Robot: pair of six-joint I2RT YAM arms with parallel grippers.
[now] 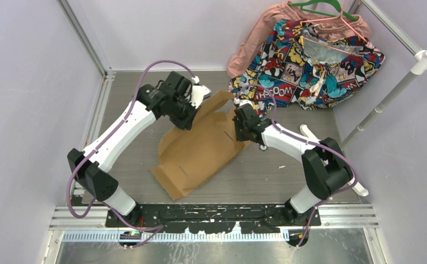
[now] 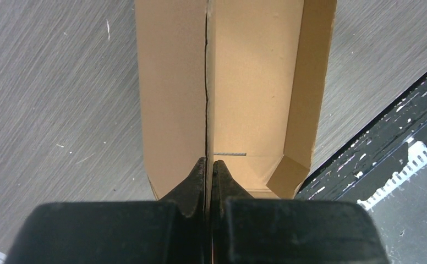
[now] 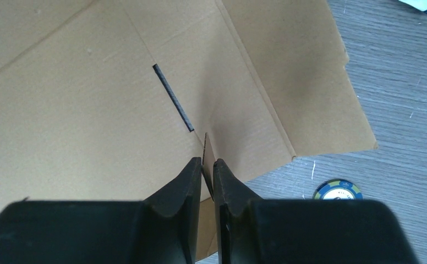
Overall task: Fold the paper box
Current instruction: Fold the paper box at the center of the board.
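Top view only: one paper box (image 1: 200, 151), a brown die-cut cardboard sheet partly bent up, lies mid-table between the two arms, its long axis running from near-left to far-right. Both arms reach its far half, the left arm at the far-left edge, the right arm at the right edge. Far right, against the wall: one comic-print garment (image 1: 310, 69) on a pink hanger (image 1: 332, 38), one pink garment (image 1: 252, 41) behind it, one green hanger (image 1: 318, 6) above. One white pipe (image 1: 393, 96) leans at the right.

Left wrist only: left gripper (image 2: 208, 168) has its jaws pressed together on a thin upright cardboard edge, seen end-on. One side flap (image 2: 310, 82) stands raised on the right. One short slit (image 2: 229, 154) sits just beyond the fingertips.

Right wrist only: right gripper (image 3: 207, 168) pinches a thin cardboard edge, with a narrow gap between the jaws. One long slit (image 3: 173, 98) lies in the panel ahead. One small round blue-and-yellow disc (image 3: 338, 190) rests on the table just off the sheet's corner.
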